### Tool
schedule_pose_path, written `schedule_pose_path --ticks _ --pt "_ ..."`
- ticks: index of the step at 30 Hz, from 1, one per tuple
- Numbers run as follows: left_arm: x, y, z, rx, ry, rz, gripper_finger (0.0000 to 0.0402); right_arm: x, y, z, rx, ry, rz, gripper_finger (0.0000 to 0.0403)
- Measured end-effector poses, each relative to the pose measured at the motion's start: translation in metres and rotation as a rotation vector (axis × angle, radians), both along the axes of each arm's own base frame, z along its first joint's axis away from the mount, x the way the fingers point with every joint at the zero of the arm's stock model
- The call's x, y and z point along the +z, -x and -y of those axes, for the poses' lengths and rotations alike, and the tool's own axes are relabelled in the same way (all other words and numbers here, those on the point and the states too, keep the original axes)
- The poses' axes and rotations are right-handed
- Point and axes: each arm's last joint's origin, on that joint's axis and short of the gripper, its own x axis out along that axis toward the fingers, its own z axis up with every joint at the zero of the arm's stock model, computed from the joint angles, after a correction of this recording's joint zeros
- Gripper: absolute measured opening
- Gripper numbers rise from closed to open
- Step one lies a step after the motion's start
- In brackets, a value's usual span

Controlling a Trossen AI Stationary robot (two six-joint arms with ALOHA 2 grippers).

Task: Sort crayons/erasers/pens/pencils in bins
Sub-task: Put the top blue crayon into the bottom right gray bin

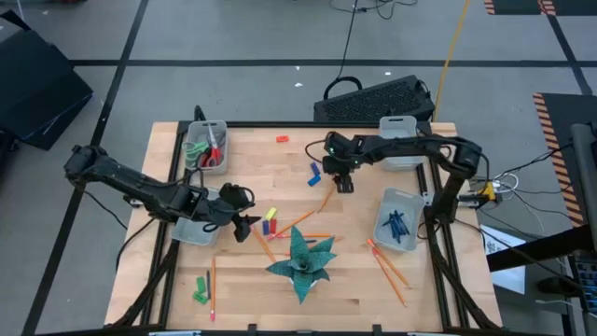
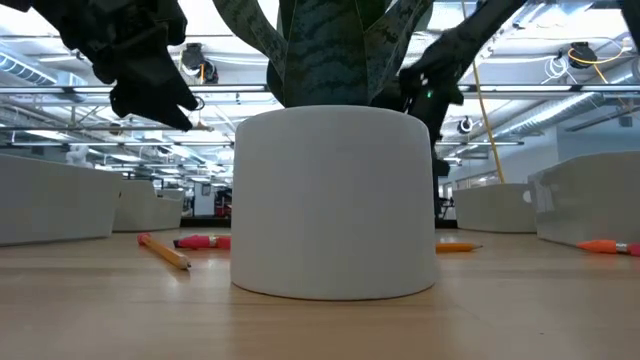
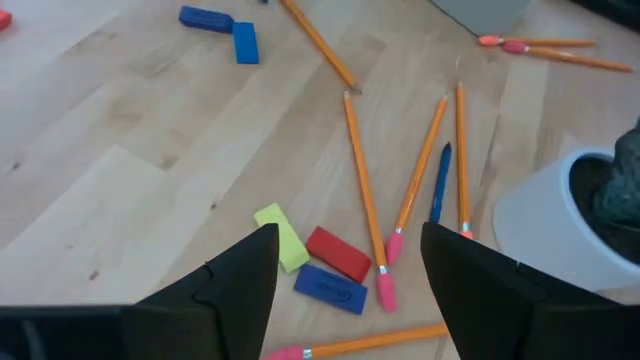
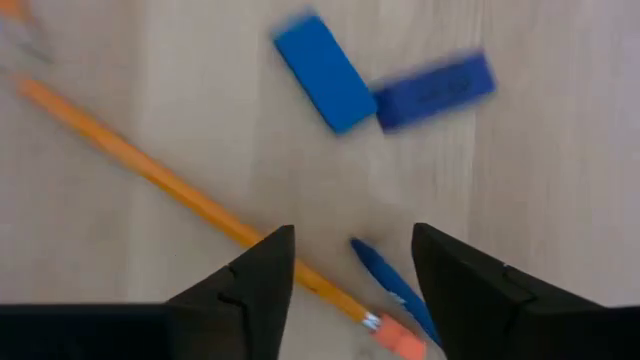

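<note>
My right gripper (image 1: pixel 341 184) hovers open above the table's far middle. In its wrist view a dark blue pen (image 4: pixel 393 288) lies on the wood between the open fingers (image 4: pixel 352 235), beside an orange pencil (image 4: pixel 170 185) and two blue erasers (image 4: pixel 324 72). My left gripper (image 1: pixel 250 222) is open above yellow, red and blue erasers (image 3: pixel 335 255), with several pencils (image 3: pixel 365 190) and another pen (image 3: pixel 440 185) beyond them. Four bins stand around the table: the right bin (image 1: pixel 399 220) holds pens, and the far-left bin (image 1: pixel 206 146) holds scissors.
A white pot (image 2: pixel 335 200) holding a green plant (image 1: pixel 300 261) stands near the front middle. Pencils (image 1: pixel 387 271) lie to its right, green crayons (image 1: pixel 201 291) and a pencil at front left, and a red eraser (image 1: pixel 282 139) far back. A keyboard (image 1: pixel 378 98) sits beyond the right edge.
</note>
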Motion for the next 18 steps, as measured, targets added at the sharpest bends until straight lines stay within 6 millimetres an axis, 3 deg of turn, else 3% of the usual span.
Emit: schedule_pose_path --ticks 9,18 --pt "0.001 -0.001 -0.001 0.014 0.004 0.009 0.0246 -0.024 0.006 0.023 0.001 -0.014 -0.045 0.0149" --pt "0.003 -0.004 -0.002 0.044 0.029 0.054 0.0246 -0.024 0.016 0.035 -0.020 -0.019 -0.059 0.0133"
